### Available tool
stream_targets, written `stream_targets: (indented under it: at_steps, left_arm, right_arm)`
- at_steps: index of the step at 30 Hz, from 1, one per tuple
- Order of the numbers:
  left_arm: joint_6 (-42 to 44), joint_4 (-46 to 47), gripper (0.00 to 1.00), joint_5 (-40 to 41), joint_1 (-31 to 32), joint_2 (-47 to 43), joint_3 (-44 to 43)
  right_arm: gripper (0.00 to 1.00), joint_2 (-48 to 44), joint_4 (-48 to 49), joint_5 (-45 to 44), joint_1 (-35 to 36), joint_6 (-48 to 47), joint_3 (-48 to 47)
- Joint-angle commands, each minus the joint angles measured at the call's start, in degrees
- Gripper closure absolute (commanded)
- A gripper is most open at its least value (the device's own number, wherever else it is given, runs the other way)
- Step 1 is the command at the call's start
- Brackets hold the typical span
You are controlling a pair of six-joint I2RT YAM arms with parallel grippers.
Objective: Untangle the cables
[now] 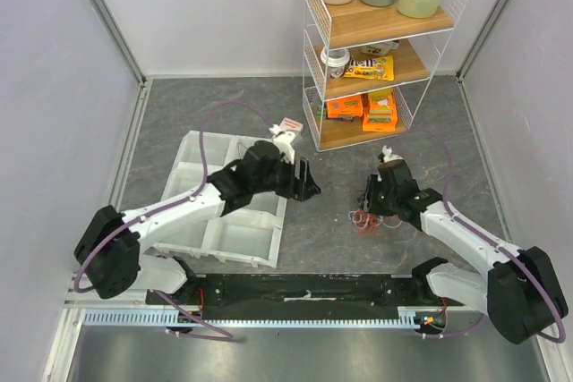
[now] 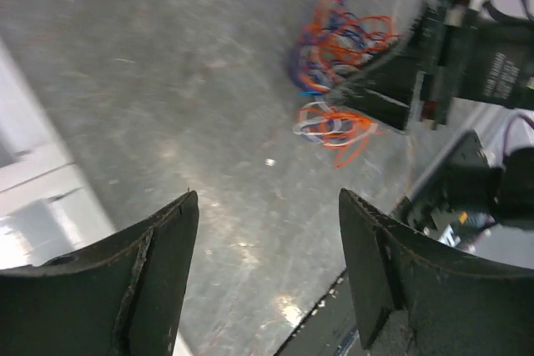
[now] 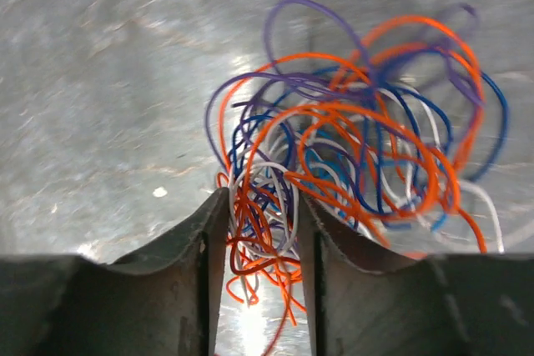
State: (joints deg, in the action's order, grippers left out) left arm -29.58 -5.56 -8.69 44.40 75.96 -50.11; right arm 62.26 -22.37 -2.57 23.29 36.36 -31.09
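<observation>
The cables are a tangle of thin orange, blue, purple and white wires lying on the grey table right of centre. In the right wrist view the cables spread ahead of my right gripper, whose jaws stand narrowed round a bunch of strands that touch both fingers. From above, the right gripper sits on the tangle's far side. The left wrist view shows two clumps, a larger tangle and a small coil beside the right gripper. My left gripper is open and empty, hovering left of the cables.
A white compartment tray lies under the left arm. A wire shelf with bottles and snack packs stands at the back right. A black rail runs along the table's near edge. Grey walls close in both sides.
</observation>
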Motion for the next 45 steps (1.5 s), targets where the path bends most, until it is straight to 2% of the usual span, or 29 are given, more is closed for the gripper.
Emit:
stream_targets:
  at_steps: [1, 2, 4, 7, 11, 15, 19, 20, 22, 25, 31, 36, 42, 45]
  left_arm:
    - [-3.54, 8.72, 0.28, -6.51, 4.02, 4.80, 1.33]
    - [-4.42, 10.38, 0.29, -7.39, 4.55, 6.11, 1.59]
    - [-6.35, 13.11, 0.31, -10.46, 5.34, 8.57, 1.85]
    - [-7.94, 16.19, 0.31, -12.67, 7.36, 11.39, 1.94]
    - [-8.65, 17.95, 0.26, -13.28, 9.56, 15.17, 1.15]
    - [-7.51, 19.54, 0.24, -14.77, 11.40, 17.11, -0.42]
    - [-2.25, 19.36, 0.24, -13.20, 14.48, 18.08, -2.45]
    - [-1.02, 19.10, 0.23, -12.33, 15.35, 18.08, -2.80]
    - [0.49, 18.57, 0.23, -10.48, 16.15, 18.52, -3.50]
    - [2.77, 17.17, 0.21, -9.25, 17.38, 20.35, -5.87]
    - [9.62, 9.70, 0.23, -4.59, 19.76, 25.72, -13.52]
    - [11.57, 7.94, 0.37, -3.09, 20.20, 27.22, -15.72]
    - [9.99, 6.88, 0.71, -3.17, 20.81, 24.51, -14.15]
    - [8.76, 8.28, 0.97, -5.54, 21.08, 22.04, -10.64]
  right_arm:
    - [0.66, 0.85, 8.04, 10.82, 3.69, -1.38, 1.21]
    - [0.73, 0.41, 8.13, 11.00, 4.13, -1.38, 1.30]
    - [0.80, -0.90, 7.96, 11.79, 4.48, -1.38, 1.91]
    - [0.80, -3.63, 8.04, 13.28, 4.57, -1.47, 3.31]
    - [0.62, -6.36, 6.65, 13.38, 4.57, -1.12, 4.20]
    - [0.53, -10.04, 1.11, 5.13, 4.57, 0.03, 3.32]
    - [0.27, -14.69, -4.24, -2.16, 4.57, 2.30, 1.48]
    - [0.23, -16.71, -5.57, -4.53, 4.57, 3.18, 0.95]
    - [0.19, -20.58, -7.59, -7.70, 4.57, 4.33, 0.16]
    - [0.19, -23.06, -10.40, -11.22, 4.57, 6.26, -0.98]
    - [0.22, -20.16, -11.64, -9.12, 4.57, 8.03, -2.66]
    - [0.22, -20.60, -9.10, -7.28, 4.57, 7.24, -0.64]
    - [0.23, -17.97, -7.16, -4.12, 4.57, 5.57, 0.68]
    - [0.24, -16.39, -5.50, -1.14, 4.57, 3.90, 1.56]
